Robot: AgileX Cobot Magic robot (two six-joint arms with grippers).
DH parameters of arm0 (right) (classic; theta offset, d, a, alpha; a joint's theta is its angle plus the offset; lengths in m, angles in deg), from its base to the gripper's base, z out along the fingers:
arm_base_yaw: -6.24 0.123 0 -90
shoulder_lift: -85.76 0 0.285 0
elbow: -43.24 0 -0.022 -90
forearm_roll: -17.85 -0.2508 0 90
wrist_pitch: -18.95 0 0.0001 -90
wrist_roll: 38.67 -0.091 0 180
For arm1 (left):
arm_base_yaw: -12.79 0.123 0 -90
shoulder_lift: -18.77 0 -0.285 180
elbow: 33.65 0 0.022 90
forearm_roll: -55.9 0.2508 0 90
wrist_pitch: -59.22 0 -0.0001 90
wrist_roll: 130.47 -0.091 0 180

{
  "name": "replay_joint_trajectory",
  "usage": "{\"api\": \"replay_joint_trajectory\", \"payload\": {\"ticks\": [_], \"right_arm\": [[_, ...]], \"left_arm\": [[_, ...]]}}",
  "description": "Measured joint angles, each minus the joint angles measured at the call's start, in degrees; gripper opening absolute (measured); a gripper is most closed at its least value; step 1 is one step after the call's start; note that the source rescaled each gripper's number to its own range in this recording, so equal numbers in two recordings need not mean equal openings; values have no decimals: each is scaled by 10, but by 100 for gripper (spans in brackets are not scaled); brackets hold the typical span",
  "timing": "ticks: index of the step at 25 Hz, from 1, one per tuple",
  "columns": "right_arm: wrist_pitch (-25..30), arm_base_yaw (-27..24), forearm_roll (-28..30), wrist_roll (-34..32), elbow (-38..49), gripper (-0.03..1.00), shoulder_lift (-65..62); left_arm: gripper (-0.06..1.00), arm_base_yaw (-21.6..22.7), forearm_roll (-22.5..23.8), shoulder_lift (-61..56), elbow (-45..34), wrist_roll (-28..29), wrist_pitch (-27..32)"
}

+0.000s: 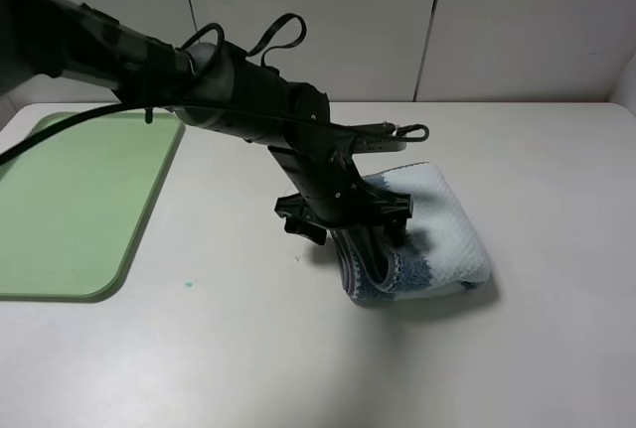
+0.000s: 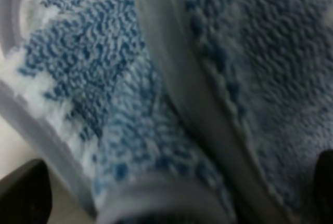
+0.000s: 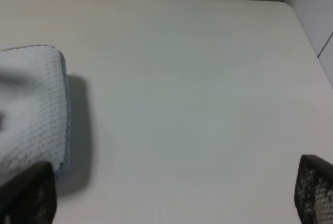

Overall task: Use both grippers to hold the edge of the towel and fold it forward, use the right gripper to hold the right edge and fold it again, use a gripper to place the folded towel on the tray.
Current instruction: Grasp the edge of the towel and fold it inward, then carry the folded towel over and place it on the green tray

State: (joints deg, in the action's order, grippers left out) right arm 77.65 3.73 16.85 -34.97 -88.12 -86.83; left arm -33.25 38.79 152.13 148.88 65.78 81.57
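Your tray (image 1: pixel 79 210) sits bare at far left. Mid-table, the left gripper (image 1: pixel 383 249) straddles the folded towel (image 1: pixel 437 224) with jaws wide, unclosed; the right gripper (image 3: pixel 166 203) gapes over bare table. Placing step: close, lift, carry leftward.

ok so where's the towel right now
In the exterior high view the folded towel lies on the table right of centre, well apart from the tray at the left edge, with the left gripper down at its left end.
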Motion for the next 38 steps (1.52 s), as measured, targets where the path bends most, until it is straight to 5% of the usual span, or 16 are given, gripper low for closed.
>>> {"api": "replay_joint_trajectory", "payload": {"ticks": [14, 18, 23, 38], "right_arm": [[0, 0, 0, 0, 0, 100, 0], [0, 0, 0, 0, 0, 100, 0], [0, 0, 0, 0, 0, 100, 0], [0, 0, 0, 0, 0, 100, 0]], "left_arm": [[95, -15, 3, 20, 5, 0, -75], [67, -16, 2, 26, 7, 1, -79], [20, -18, -4, 30, 7, 3, -81], [19, -14, 5, 11, 7, 3, -37]]}}
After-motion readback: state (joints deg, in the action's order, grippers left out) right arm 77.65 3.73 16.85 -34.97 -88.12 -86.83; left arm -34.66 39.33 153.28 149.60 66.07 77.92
